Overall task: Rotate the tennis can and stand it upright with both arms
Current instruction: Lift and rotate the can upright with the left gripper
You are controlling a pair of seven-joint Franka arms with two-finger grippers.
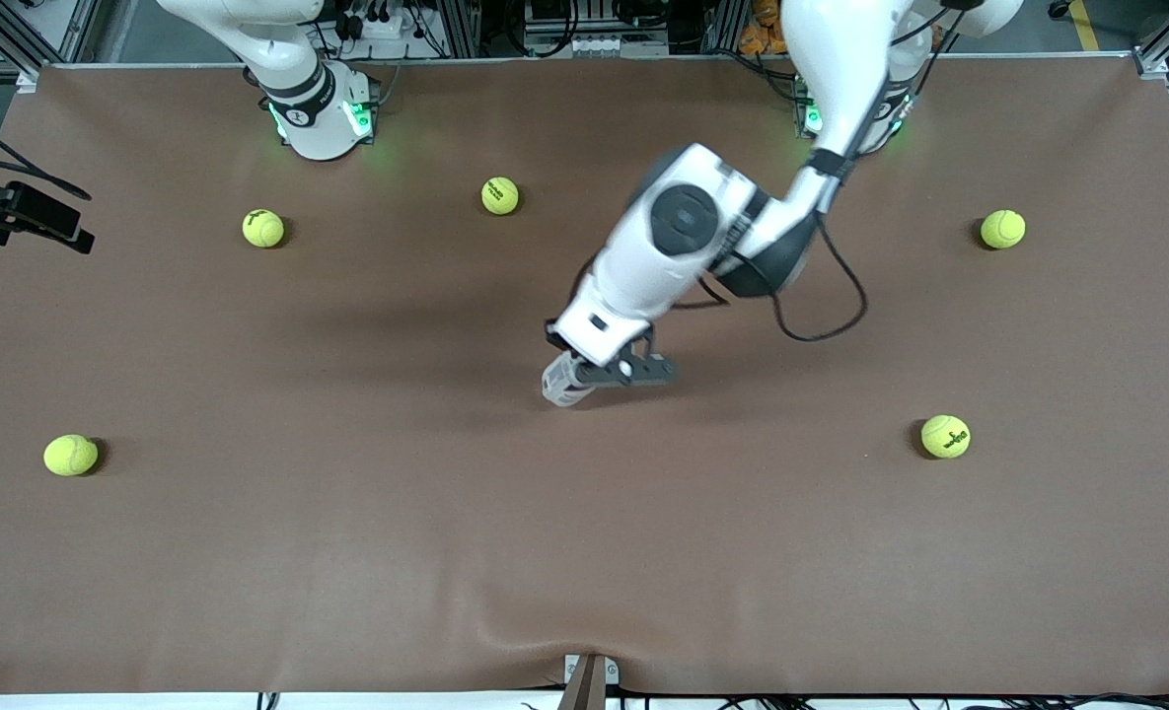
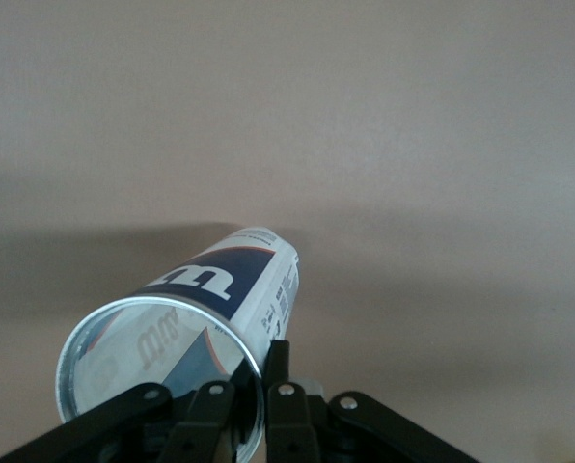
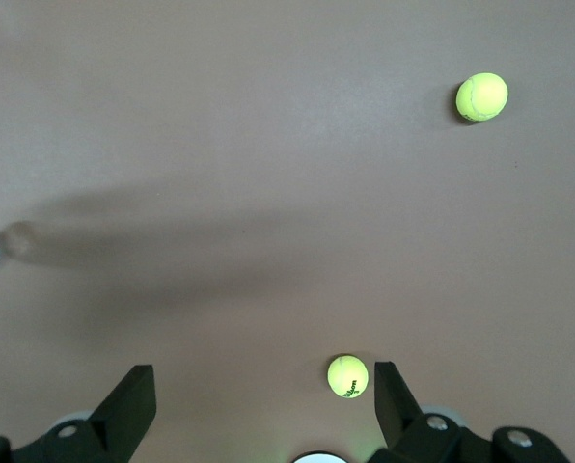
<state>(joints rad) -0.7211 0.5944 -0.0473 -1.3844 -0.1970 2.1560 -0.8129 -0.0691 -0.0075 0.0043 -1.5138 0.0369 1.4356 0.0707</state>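
Observation:
The tennis can (image 2: 205,299), white and dark blue with a white W logo, slants away from my left gripper (image 2: 263,386), which is shut on the rim of its open end. One finger is inside the rim and one outside. In the front view only a short grey-white piece of the can (image 1: 558,383) shows under the left gripper (image 1: 589,375), over the middle of the table; the rest is hidden by the arm. My right gripper (image 3: 260,378) is open and holds nothing, high above the table near the right arm's base. It is at the left edge of the front view.
Several yellow-green tennis balls lie scattered on the brown table (image 1: 347,552): one (image 1: 500,195) between the bases, one (image 1: 263,228) and one (image 1: 70,455) toward the right arm's end, others (image 1: 1002,229) (image 1: 945,436) toward the left arm's end. My black right gripper (image 1: 22,212) overhangs the table.

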